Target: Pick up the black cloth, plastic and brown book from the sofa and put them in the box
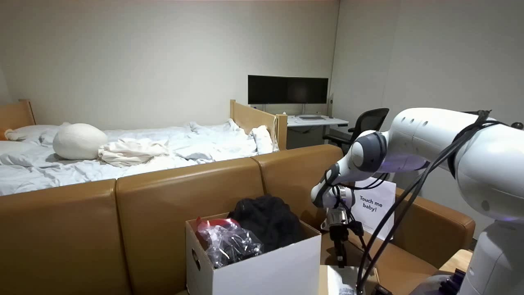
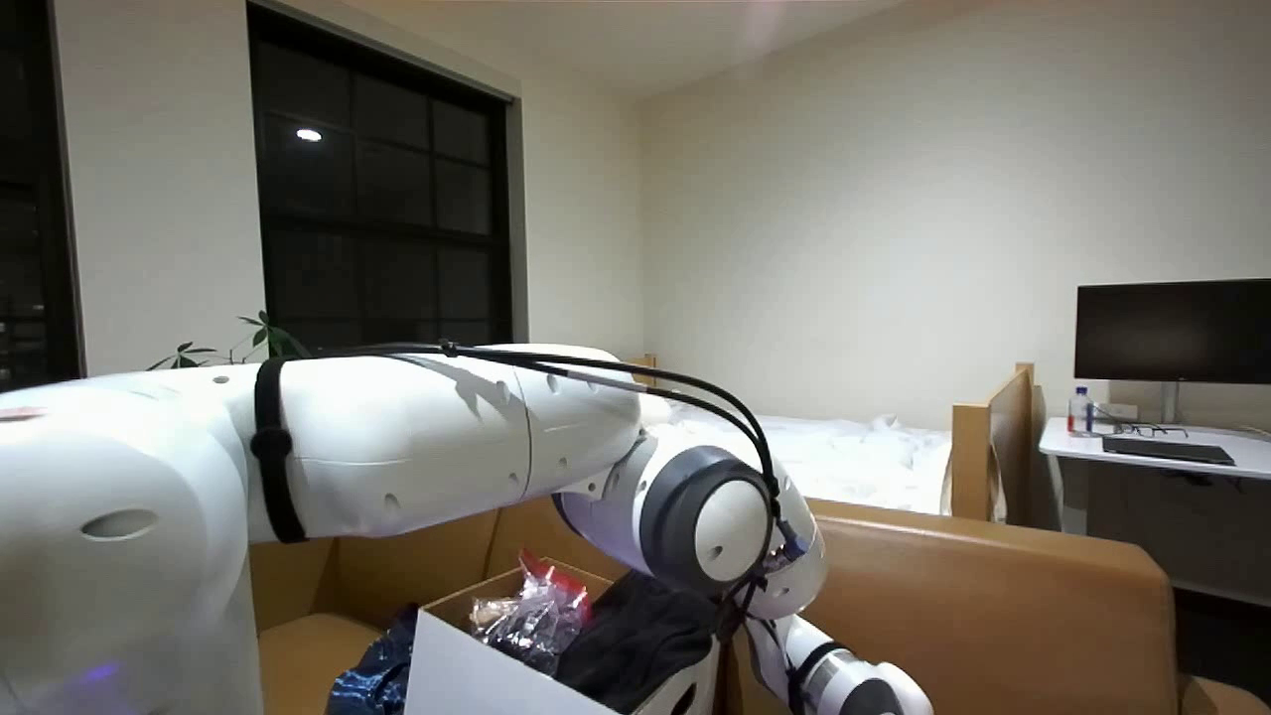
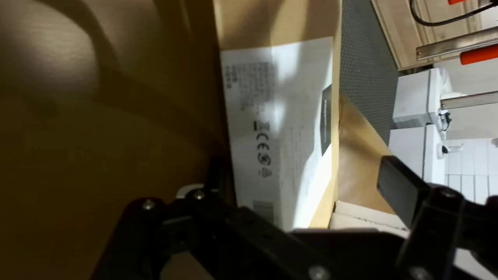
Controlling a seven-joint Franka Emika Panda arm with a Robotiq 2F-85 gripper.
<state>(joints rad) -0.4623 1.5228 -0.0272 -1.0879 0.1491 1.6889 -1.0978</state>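
Note:
The brown book [image 1: 370,276] looks like a brown cardboard package with a white printed label; it lies on the sofa beside the box and fills the middle of the wrist view [image 3: 280,116]. My gripper [image 1: 341,262] points down over it. In the wrist view the gripper [image 3: 307,177] is open, one finger at each side of the book, with a gap at the right finger. The white box [image 1: 266,274] holds the black cloth [image 1: 268,221] and the clear plastic with red [image 1: 233,246]. Both also show in an exterior view, the cloth [image 2: 640,636] and the plastic [image 2: 536,616].
The brown sofa [image 1: 188,192] has a high back behind the box. A paper sign [image 1: 372,207] stands on the seat near the arm. A blue patterned cloth [image 2: 377,665] lies beside the box. A pale cardboard edge [image 3: 369,217] is close to the right finger.

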